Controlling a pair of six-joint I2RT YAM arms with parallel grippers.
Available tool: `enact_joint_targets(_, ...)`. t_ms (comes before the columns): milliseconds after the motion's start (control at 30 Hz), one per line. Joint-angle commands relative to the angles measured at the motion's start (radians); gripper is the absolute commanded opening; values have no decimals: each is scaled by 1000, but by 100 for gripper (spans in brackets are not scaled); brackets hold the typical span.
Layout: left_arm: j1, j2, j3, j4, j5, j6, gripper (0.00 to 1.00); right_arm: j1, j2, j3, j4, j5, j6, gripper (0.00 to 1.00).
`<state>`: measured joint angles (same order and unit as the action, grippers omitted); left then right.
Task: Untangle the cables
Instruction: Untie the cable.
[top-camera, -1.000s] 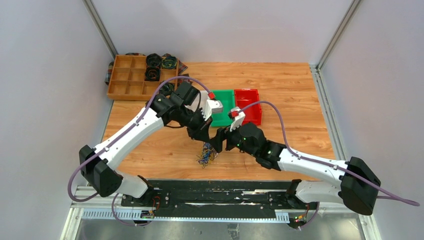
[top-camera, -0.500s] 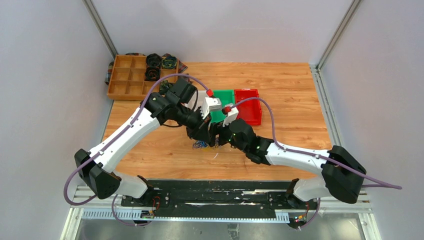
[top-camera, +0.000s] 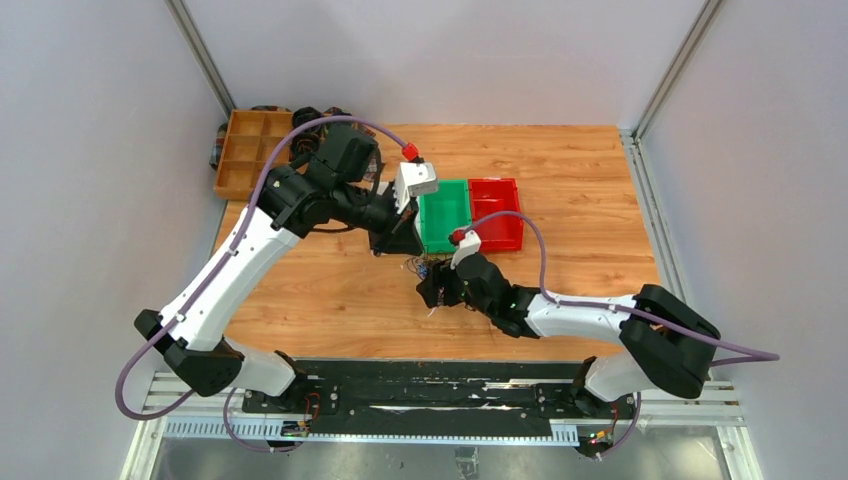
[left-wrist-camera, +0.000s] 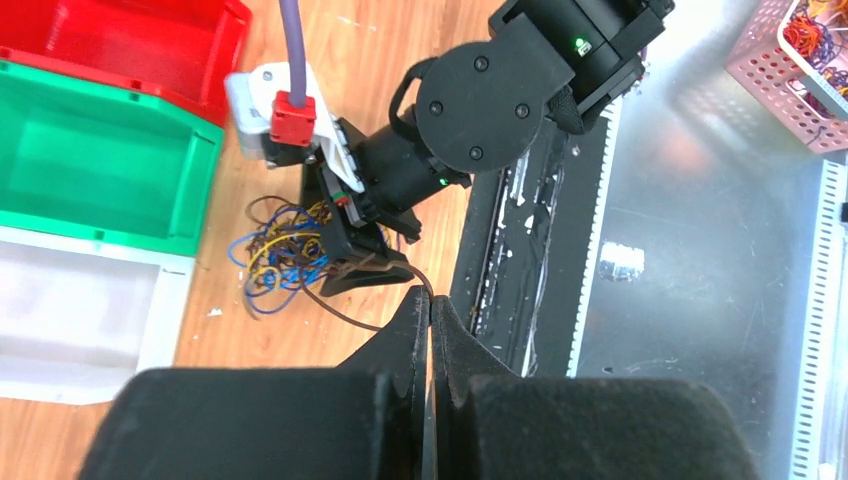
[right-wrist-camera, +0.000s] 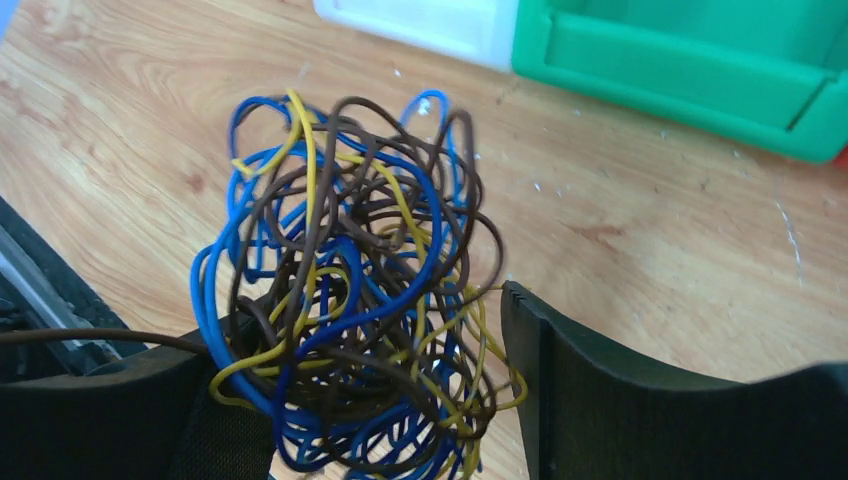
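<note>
The cables (top-camera: 420, 268) are one tangled ball of blue, yellow and brown wires lifted above the wooden table in front of the green bin. The ball also shows in the left wrist view (left-wrist-camera: 285, 250) and fills the right wrist view (right-wrist-camera: 360, 330). My left gripper (left-wrist-camera: 430, 300) is shut on one brown cable (left-wrist-camera: 350, 318) that runs out of the ball; in the top view it (top-camera: 398, 243) is just left of the ball. My right gripper (right-wrist-camera: 370, 400) is open, with the ball between its fingers and touching both; in the top view it (top-camera: 432, 290) is just in front of the ball.
A green bin (top-camera: 444, 183) and a red bin (top-camera: 497, 183) stand side by side behind the ball, with a white bin (right-wrist-camera: 420, 25) left of the green one. A wooden compartment tray (top-camera: 240, 150) with dark fabric coils sits at the back left.
My left gripper has moved up. The cable ball has risen with it. My right gripper has moved lower, closing in around the ball.
</note>
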<state>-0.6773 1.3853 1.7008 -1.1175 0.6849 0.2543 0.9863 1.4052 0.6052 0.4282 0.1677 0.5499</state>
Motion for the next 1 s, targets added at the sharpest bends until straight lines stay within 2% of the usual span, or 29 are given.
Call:
enact_joint_targets(0, -1, -23, 79, -27, -34, 21, 0, 17, 6, -54, 22, 53, 26, 71)
enact_joint_targets(367, 0, -55, 261, -31, -188, 74, 0, 13, -6, -183, 32, 71, 65, 61)
enact_joint_targets(700, -1, -36, 505, -30, -449, 135, 0, 13, -32, -232, 14, 81, 94, 56)
enact_joint_targets(767, -1, -50, 488, -31, -438, 138, 0, 12, -48, -229, -7, 80, 94, 56)
enact_joint_targets(833, -1, -75, 396, -30, -399, 134, 0, 14, -90, -216, -45, 82, 81, 59)
enact_joint_targets(967, 0, -97, 238, -29, -356, 112, 0, 15, -209, -165, -113, 68, 32, 71)
